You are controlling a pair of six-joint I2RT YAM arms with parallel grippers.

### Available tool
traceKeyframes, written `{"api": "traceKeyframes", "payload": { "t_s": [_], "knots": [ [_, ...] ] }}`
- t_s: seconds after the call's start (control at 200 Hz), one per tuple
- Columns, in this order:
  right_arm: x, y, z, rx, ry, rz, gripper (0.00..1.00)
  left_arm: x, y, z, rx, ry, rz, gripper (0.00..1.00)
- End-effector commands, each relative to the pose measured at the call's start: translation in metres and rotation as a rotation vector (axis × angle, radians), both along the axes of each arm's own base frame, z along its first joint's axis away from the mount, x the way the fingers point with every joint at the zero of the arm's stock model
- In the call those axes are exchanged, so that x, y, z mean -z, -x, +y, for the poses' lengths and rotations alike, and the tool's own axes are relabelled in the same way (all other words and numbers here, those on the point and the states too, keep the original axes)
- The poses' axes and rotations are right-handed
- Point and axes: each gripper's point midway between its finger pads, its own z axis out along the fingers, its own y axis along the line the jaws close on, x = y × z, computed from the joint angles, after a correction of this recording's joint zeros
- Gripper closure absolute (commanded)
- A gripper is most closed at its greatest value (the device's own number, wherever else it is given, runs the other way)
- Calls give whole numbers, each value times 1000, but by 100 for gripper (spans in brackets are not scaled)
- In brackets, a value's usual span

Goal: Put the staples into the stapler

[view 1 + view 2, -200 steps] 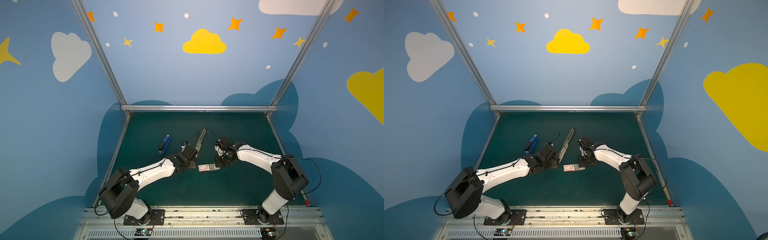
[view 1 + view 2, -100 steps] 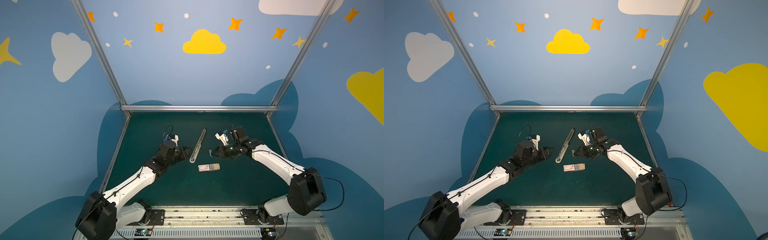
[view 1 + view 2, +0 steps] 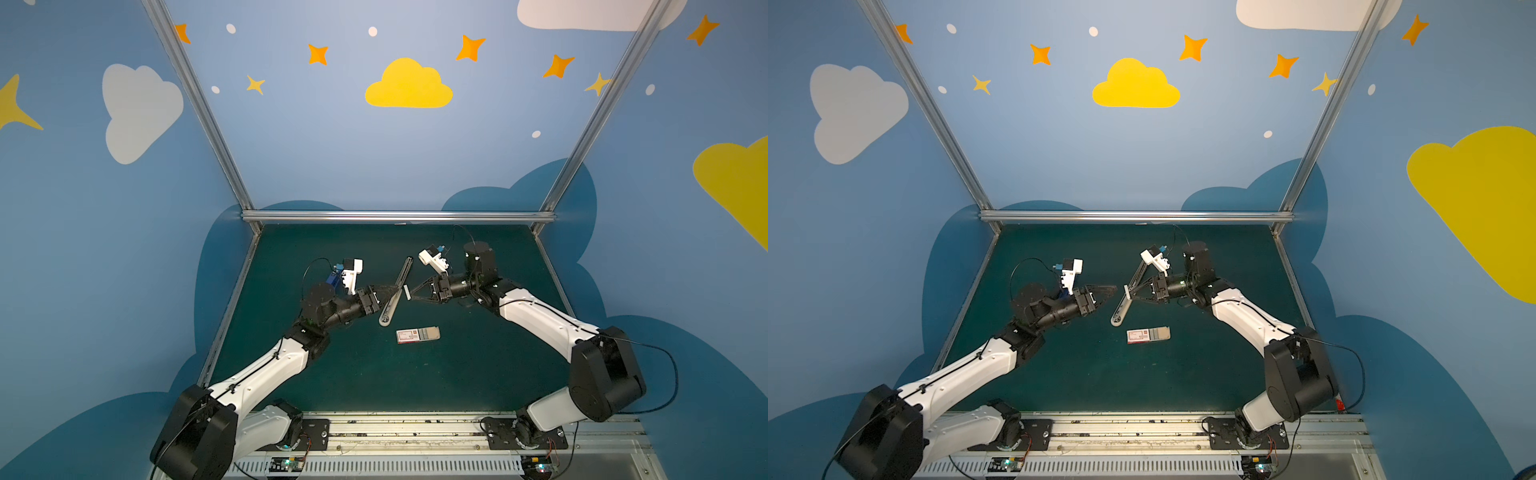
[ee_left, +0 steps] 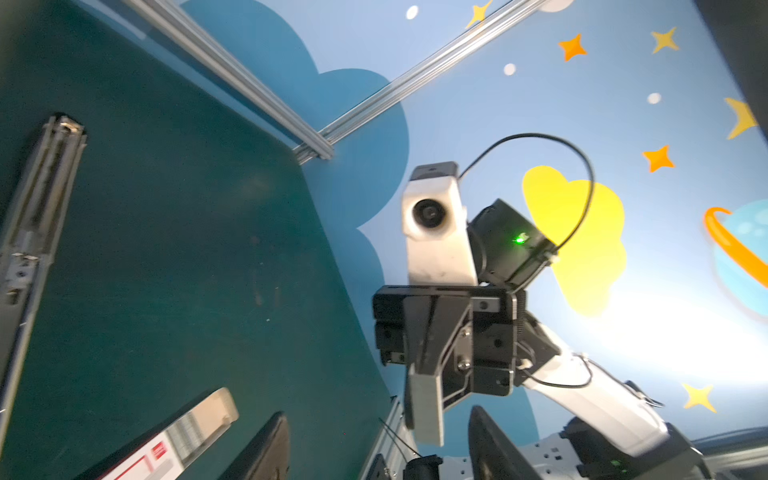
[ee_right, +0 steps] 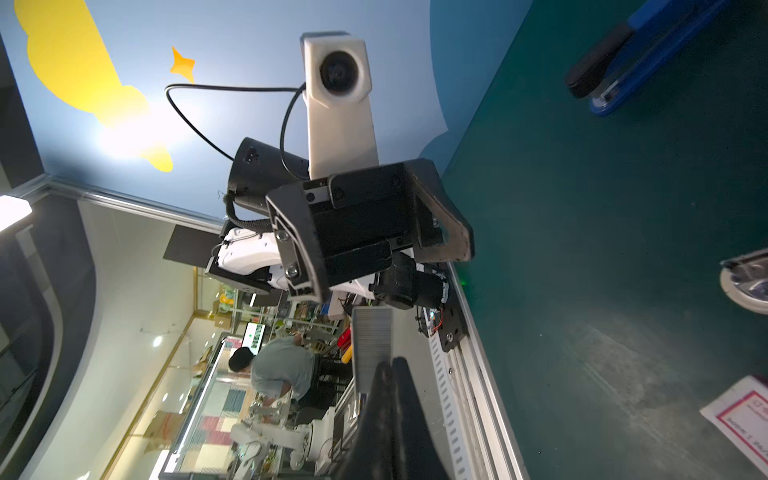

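A long grey stapler [image 3: 395, 293] [image 3: 1120, 309] lies opened out flat on the green mat, its metal channel [image 4: 33, 232] facing up. My right gripper [image 3: 409, 293] [image 3: 1128, 293] [image 5: 392, 368] hovers just right of it, shut on a short silvery strip of staples [image 5: 372, 345] [image 4: 426, 409] that sticks out past the tips. My left gripper [image 3: 390, 291] [image 3: 1109, 294] [image 4: 379, 415] faces it from the left, open and holding nothing, and the strip points into its gap. The white-and-red staple box [image 3: 417, 334] [image 3: 1148, 335] lies nearer me, its beige tray slid out.
A blue stapler [image 5: 648, 54] [image 3: 332, 277] lies on the mat behind my left wrist. Aluminium rails [image 3: 395, 216] border the mat at the back and along both sides. The box's corner [image 5: 744, 411] lies near the right arm's side.
Both grippers have risen from the mat and drawn together over the grey stapler. The right one carries the strip leftward, and the left one has swung right to face it.
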Motion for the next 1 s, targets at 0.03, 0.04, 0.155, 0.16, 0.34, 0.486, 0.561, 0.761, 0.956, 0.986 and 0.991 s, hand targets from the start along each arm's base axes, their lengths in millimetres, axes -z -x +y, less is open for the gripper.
{"api": "traceKeyframes", "payload": {
  "t_s": [0.03, 0.04, 0.155, 0.16, 0.34, 0.486, 0.561, 0.761, 0.956, 0.986, 0.991],
  "knots": [
    [-7, 14, 4, -84, -45, -5, 100, -25, 8, -6, 71, 82, -64, 36],
    [-6, 15, 4, -85, -45, -3, 100, -25, 7, -6, 72, 82, -63, 37],
    [-6, 18, 5, -96, -46, -3, 100, -25, 9, -11, 90, 70, -62, 41],
    [-6, 18, 5, -95, -46, -4, 100, -25, 9, -11, 90, 69, -63, 42],
    [-2, 18, 7, -96, -43, 3, 100, -30, 13, -18, 105, 69, -75, 53],
    [-2, 18, 7, -96, -43, 6, 100, -34, 15, -20, 117, 80, -83, 60],
    [-3, 18, 7, -95, -46, 1, 100, -35, 16, -21, 123, 79, -85, 64],
    [-3, 18, 7, -95, -47, 1, 100, -36, 18, -23, 131, 77, -88, 74],
    [-2, 19, 7, -98, -46, 4, 100, -37, 19, -24, 134, 75, -93, 80],
    [-2, 19, 7, -98, -46, 5, 100, -38, 19, -24, 136, 76, -94, 83],
    [-2, 19, 7, -99, -46, 5, 100, -38, 19, -24, 136, 76, -94, 83]
  ]
}}
